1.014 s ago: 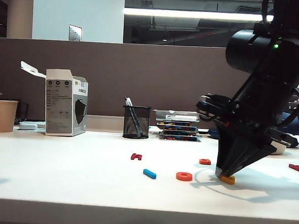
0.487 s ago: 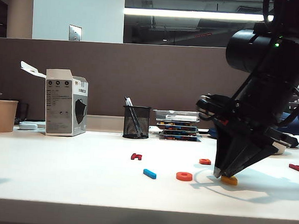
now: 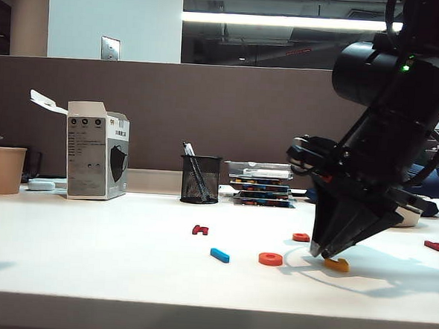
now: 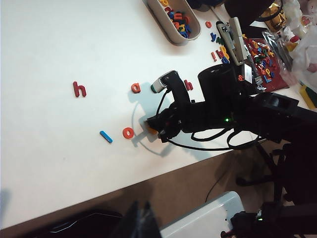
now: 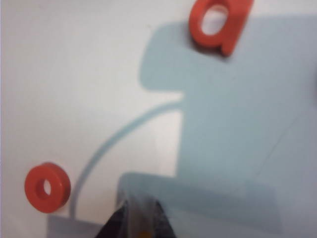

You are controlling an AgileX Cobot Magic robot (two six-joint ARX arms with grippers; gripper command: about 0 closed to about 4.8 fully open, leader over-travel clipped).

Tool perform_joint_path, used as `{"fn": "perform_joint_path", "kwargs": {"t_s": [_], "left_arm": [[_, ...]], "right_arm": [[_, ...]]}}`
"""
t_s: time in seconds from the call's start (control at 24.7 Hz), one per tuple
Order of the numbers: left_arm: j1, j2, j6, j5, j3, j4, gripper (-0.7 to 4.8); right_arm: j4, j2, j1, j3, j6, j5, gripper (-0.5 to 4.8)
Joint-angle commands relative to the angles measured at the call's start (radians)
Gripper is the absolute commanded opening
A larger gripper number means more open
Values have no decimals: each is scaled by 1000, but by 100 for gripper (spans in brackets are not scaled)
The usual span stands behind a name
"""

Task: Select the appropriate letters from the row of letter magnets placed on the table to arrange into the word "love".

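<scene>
Yellow letter lies on white table [image 3: 86,268] beside right fingers [image 3: 324,254].

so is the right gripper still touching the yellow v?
Cannot tell. In the exterior view the right gripper hangs just over the yellow V lying on the table, with no clear gap or contact.

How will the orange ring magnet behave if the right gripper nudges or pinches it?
The orange ring lies flat on the smooth white table, so a nudge would probably slide it, not tip it. It looks like thick, rigid plastic, likely light. Its low profile leaves little edge to pinch, so the right gripper, beside the yellow letter, may slip off.
</scene>
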Motion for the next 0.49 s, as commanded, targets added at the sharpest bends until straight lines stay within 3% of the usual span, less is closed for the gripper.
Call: {"fn": "perform_joint_path", "kwargs": {"t_s": [0.04,0.32,0.45,0.49], "left_arm": [[0,-3,5,2,4,4,-5],[0,-3,5,2,4,4,-5],[0,-3,5,2,4,4,-5],[0,-3,5,2,4,3,-5]], "right_arm": [[31,-2,2,3,1,2,65],[-1,-2,1,124,6,68,67],[-82,-1,1,216,44,206,68],[-132,-1,1,268,68,306,89]]}}
